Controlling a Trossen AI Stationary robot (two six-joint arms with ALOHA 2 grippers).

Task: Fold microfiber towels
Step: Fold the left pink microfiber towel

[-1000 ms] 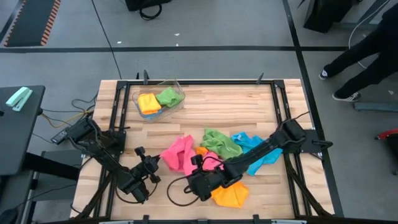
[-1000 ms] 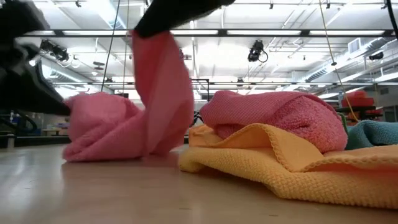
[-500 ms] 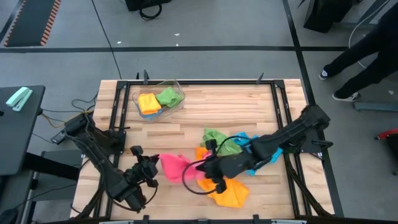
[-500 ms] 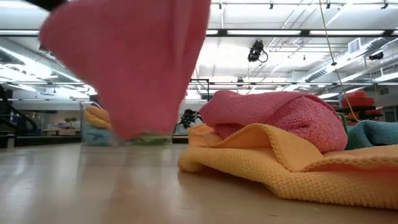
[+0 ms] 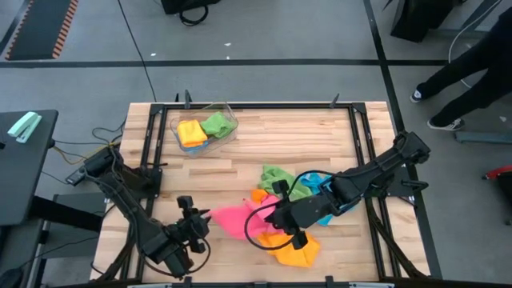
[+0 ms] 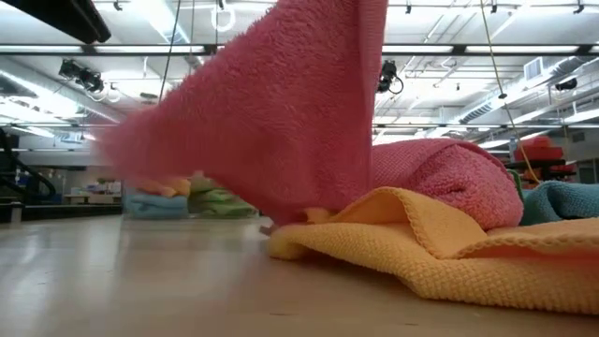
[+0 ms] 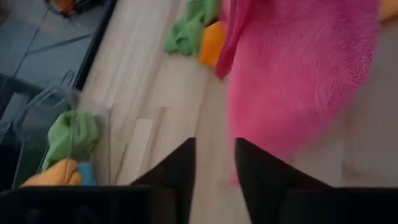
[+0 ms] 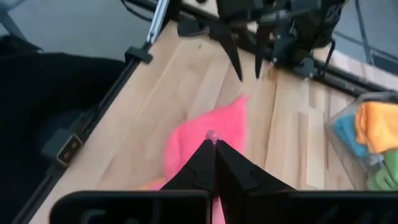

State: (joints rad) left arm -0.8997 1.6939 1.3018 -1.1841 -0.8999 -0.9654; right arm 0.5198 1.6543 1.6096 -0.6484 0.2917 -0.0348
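Pink towel [image 6: 281,122], blurred, hangs pinched in right gripper [image 8: 214,142].

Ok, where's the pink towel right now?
High view: the pink towel hangs near the table's front edge between both hands, pinched by the right hand, beside the orange towel.

Two dark jointed arms — black cable loops, seemingly matte fingers [image 8: 214,163].
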